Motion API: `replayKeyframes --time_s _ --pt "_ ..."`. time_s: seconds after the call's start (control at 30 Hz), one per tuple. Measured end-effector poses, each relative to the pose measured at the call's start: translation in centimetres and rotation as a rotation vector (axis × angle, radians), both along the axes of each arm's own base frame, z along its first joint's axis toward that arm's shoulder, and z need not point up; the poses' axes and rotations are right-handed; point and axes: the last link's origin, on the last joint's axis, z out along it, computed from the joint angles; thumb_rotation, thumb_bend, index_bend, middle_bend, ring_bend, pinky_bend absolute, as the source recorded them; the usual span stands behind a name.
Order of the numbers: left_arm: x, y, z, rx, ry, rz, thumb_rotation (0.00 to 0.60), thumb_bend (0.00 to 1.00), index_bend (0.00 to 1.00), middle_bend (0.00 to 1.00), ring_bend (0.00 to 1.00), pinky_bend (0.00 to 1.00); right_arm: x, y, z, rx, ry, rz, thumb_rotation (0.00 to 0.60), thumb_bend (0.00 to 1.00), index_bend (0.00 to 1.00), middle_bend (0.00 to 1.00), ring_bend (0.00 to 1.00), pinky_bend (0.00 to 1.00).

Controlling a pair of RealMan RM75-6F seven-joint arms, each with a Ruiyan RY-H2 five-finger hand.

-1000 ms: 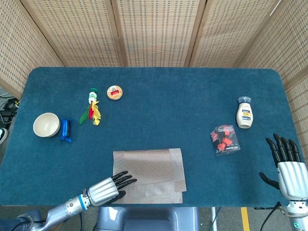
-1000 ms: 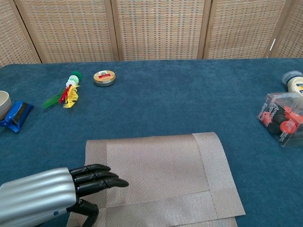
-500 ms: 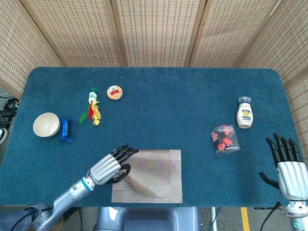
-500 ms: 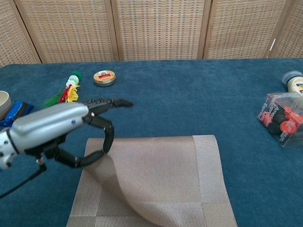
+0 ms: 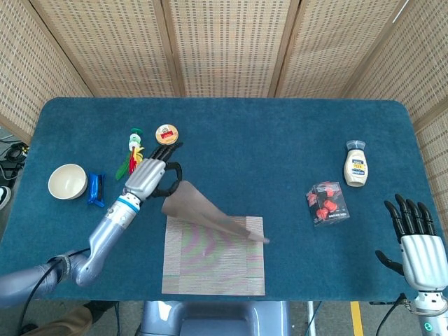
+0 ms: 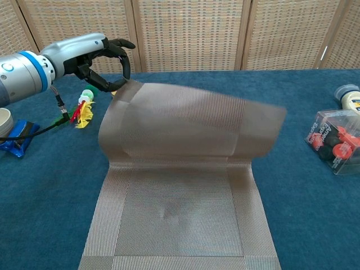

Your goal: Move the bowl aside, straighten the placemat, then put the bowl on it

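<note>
Woven placemat flap is pinched by left hand at centre-left; bowl lies further left; right hand spread, idle.

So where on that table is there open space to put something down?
The widest bare stretch is the middle and far side, between the round tin and the mayonnaise bottle. The far-left area is crowded: bowl, blue packet, feather toy. The left hand holds the placemat half lifted near the front edge.
</note>
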Motion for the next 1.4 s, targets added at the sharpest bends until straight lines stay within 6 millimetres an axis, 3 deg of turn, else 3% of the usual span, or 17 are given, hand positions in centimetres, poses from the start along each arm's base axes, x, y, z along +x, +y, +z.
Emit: replayKeyframes --time_s 0.23,0.3,0.37,0.4,0.43,0.47,0.57,0.77,0.97,1.2,1.4 --pt "-3.4 4.2 1.1 0.089 0.004 0.158 0.6 0.68 0.83 0.0 0.0 0.0 -0.3 -0.3 0.0 -0.002 0.004 -0.013 0.6 0.0 0.11 0.0 0.0 0.0" --pt "-4.6 4.9 1.5 0.109 0.0 0.198 0.6 0.57 0.51 0.0 0.0 0.0 -0.3 -0.3 0.0 -0.001 0.004 -0.015 0.6 0.0 0.11 0.0 0.0 0.0" --pt "-5.6 5.3 1.7 0.125 0.003 0.223 0.6 0.21 0.06 0.0 0.0 0.0 -0.4 -0.3 0.0 0.0 0.005 -0.015 0.6 0.0 0.11 0.0 0.0 0.0" --pt "-6.1 5.4 1.8 0.129 0.003 0.233 0.6 0.1 0.0 0.0 0.0 0.0 -0.4 -0.3 -0.1 0.002 0.005 -0.016 0.6 0.0 0.11 0.0 0.0 0.0" --pt "-6.4 5.3 1.8 0.128 0.001 0.239 0.6 0.02 0.0 0.0 0.0 0.0 -0.4 -0.3 -0.1 0.003 0.005 -0.016 0.6 0.0 0.11 0.0 0.0 0.0" --pt "-6.7 5.2 1.8 0.125 -0.003 0.243 0.6 0.0 0.0 0.0 0.0 0.0 -0.4 -0.3 -0.1 0.004 0.006 -0.016 0.6 0.0 0.11 0.0 0.0 0.0" --pt "-7.9 4.6 2.4 0.133 -0.016 0.245 0.6 0.0 0.0 0.0 0.0 0.0 -0.5 -0.2 -0.1 0.012 0.013 -0.016 0.6 0.0 0.11 0.0 0.0 0.0" --pt "-10.1 2.2 6.1 0.22 -0.016 0.191 0.6 0.0 0.0 0.0 0.0 0.0 -0.5 -0.1 -0.8 0.062 0.036 -0.003 0.6 0.0 0.09 0.0 0.0 0.0" --pt "-12.0 -2.9 10.7 0.283 0.001 0.158 0.6 0.0 0.0 0.0 0.0 0.0 -0.3 -0.3 -2.1 0.152 0.086 0.04 0.6 0.0 0.07 0.0 0.0 0.0" --pt "-13.8 -10.7 14.5 0.3 0.151 0.239 0.6 0.0 0.0 0.0 0.0 0.0 0.5 -1.0 -4.9 0.335 0.125 0.15 0.6 0.0 0.07 0.0 0.0 0.0" --pt "-14.0 -15.2 15.5 0.344 0.317 0.283 0.6 0.0 0.0 0.0 0.0 0.0 2.3 -1.9 -7.9 0.5 0.148 0.27 0.6 0.0 0.07 0.0 0.0 0.0"
